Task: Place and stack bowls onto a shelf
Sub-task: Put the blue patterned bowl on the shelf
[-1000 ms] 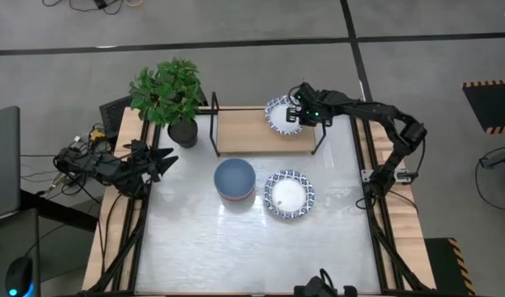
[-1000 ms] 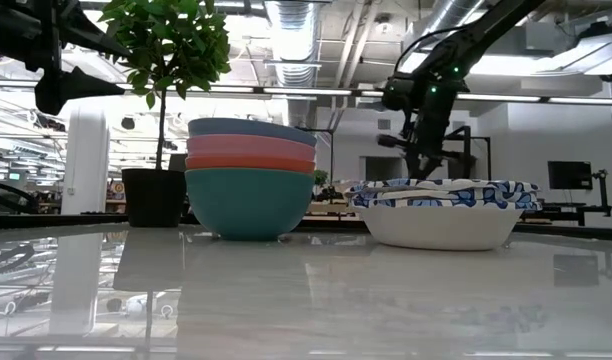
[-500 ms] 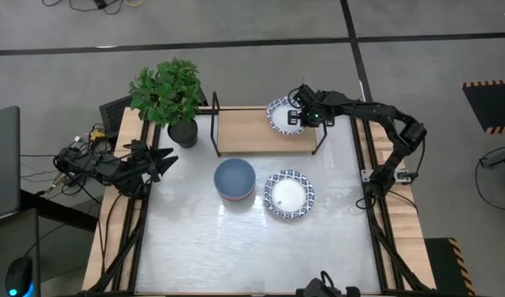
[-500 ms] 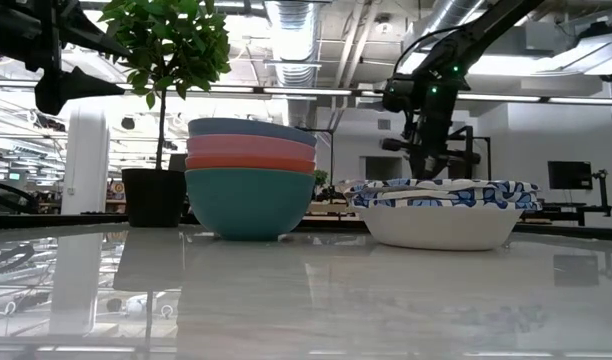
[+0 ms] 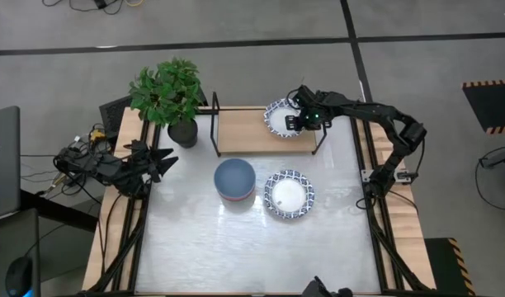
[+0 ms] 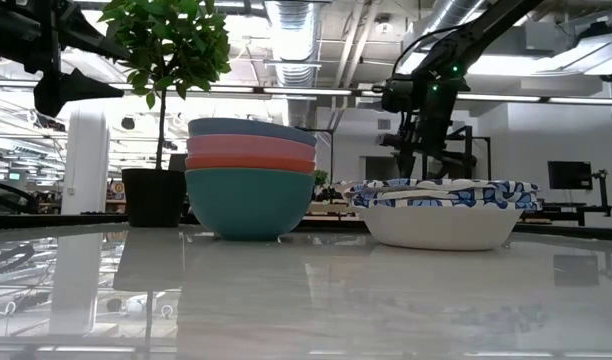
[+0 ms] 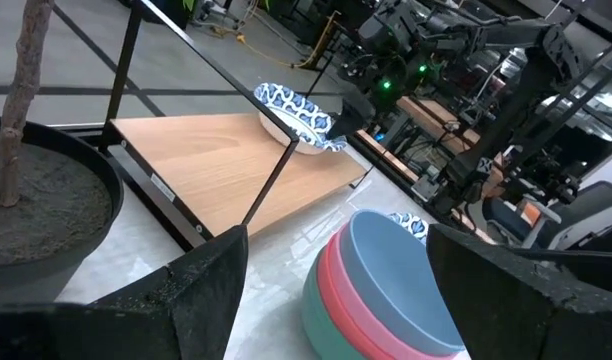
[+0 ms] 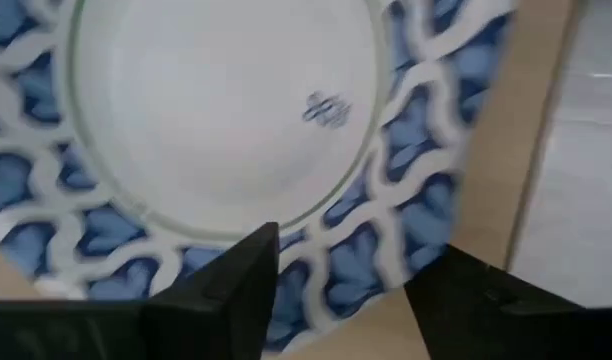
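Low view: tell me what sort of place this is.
Probably an industrial lab or workshop: exposed ceiling ducts, a monitor on a far bench, and open floor behind the table with its bowls.

A leafy green plant (image 5: 165, 91) grows in a dark pot (image 5: 183, 132) at the far left corner of the pale table (image 5: 236, 239). Left of the table, a laptop (image 5: 3, 161) and loose cables (image 5: 75, 153) lie nearby.
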Available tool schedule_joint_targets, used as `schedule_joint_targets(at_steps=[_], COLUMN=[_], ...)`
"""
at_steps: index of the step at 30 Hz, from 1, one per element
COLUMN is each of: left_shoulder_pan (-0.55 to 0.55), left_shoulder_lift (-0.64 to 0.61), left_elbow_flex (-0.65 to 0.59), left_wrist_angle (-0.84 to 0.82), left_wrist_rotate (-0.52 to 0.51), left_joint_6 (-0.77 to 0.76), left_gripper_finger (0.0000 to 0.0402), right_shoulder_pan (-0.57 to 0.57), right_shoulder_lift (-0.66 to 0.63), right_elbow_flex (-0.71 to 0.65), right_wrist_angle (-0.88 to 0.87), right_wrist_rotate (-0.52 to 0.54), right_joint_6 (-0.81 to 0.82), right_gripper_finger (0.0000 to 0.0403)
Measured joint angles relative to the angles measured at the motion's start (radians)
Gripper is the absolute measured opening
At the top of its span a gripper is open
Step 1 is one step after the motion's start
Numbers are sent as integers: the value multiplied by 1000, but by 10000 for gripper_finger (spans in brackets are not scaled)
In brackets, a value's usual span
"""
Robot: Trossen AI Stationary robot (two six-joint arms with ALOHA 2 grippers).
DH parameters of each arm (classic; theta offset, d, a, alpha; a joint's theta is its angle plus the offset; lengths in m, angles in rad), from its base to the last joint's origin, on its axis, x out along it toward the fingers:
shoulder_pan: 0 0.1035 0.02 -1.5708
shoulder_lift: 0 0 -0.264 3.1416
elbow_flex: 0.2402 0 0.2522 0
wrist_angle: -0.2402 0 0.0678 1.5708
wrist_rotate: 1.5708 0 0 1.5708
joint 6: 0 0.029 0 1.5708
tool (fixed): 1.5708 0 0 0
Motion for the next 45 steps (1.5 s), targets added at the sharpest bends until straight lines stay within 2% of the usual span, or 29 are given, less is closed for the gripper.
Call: schedule_joint_targets(at_steps=[10, 16, 20, 26, 31, 39, 45], left_shoulder_pan=[0, 0, 0, 0, 0, 0, 0], left_shoulder_lift=[0, 0, 0, 0, 0, 0, 0], left_elbow_flex=[0, 0, 0, 0, 0, 0, 0], left_wrist_angle=[1, 3, 3, 3, 3, 3, 3], left_wrist_rotate=[0, 0, 0, 0, -5, -17, -17], left_joint_6=[0, 0, 0, 0, 11, 10, 5], left_gripper_finger=[293, 293, 293, 293, 293, 293, 293], right_shoulder_pan=[19, 19, 18, 19, 16, -4, 7], right_shoulder_lift=[0, 0, 0, 0, 0, 0, 0], right_elbow_flex=[0, -1, -1, -1, -1, -1, -1], right_wrist_angle=[-12, -111, -96, -74, -40, 205, 175], right_wrist_rotate=[-229, -263, -266, -429, -393, -370, -383], right_joint_6=[-63, -89, -89, -124, -59, 77, 78], right_gripper_finger=[240, 240, 240, 240, 240, 240, 240])
